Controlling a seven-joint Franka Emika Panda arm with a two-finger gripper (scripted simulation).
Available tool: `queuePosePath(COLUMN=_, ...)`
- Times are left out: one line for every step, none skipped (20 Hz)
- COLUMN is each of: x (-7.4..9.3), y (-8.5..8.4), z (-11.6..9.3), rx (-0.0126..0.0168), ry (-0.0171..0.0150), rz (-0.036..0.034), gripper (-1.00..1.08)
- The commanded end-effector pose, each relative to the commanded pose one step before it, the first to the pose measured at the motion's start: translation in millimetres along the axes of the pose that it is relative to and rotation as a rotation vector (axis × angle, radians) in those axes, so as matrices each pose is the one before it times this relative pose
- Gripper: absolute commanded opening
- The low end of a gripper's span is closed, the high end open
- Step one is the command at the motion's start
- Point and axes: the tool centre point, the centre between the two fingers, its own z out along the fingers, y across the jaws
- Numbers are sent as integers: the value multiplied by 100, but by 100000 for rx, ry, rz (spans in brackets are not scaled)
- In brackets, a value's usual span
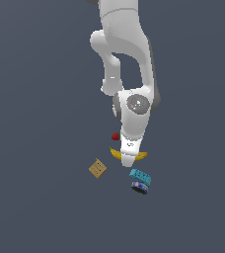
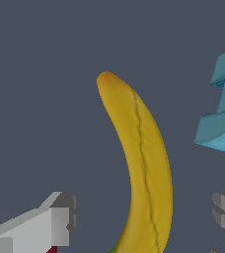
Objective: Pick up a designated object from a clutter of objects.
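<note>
Straddling the banana (image 2: 144, 168) on the grey floor (image 2: 45, 74), the gripper (image 2: 146, 220) stands spread, one finger (image 2: 60, 222) either side with a gap to the fruit, as the wrist view alone shows. From outside, the arm (image 1: 129, 64) hides only the middle of the banana; the can (image 1: 139, 180), cracker (image 1: 97, 168) and strawberry (image 1: 115, 136) lie close around it. The can's label is unreadable.

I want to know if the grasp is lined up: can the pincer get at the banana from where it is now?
Probably yes. The open pincer straddles the banana, a finger on each side, nothing between them; the teal object lies off to one side.
</note>
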Motion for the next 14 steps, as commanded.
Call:
queuePosePath(x=-2, y=14, z=16, rx=-42, ry=7, rz=-2, gripper=100)
queuePosePath(x=-6, y=-1, z=101, rx=0, ry=0, rz=0, gripper=100)
queuePosePath(x=-10, y=-2, z=167, rx=0, ry=0, rz=0, gripper=100)
queuePosePath(x=22, y=-16, z=229, rx=-6, ry=6, rz=-69, gripper=100)
queuePosePath(x=-18, y=-4, z=299, rx=0, ry=0, rz=0, gripper=100)
queuePosePath(x=14, y=-19, z=360, rx=-5, ry=7, rz=-69, gripper=100)
queuePosePath(x=10, y=-20, z=424, rx=-4, ry=8, rz=-68, gripper=100)
queuePosePath(x=-29, y=-8, z=489, rx=0, ry=0, rz=0, gripper=100)
queuePosePath(x=19, y=-25, z=543, rx=-6, ry=12, rz=-97, gripper=100)
queuePosePath(x=6, y=-16, z=536, rx=-5, ry=9, rz=-68, gripper=100)
queuePosePath(x=2, y=-6, z=465, rx=-5, ry=6, rz=-48, gripper=100)
queuePosePath(x=8, y=0, z=394, rx=-7, ry=6, rz=-48, gripper=100)
queuePosePath(x=-11, y=14, z=331, rx=0, ry=0, rz=0, gripper=100)
queuePosePath(x=-6, y=18, z=265, rx=0, ry=0, rz=0, gripper=100)
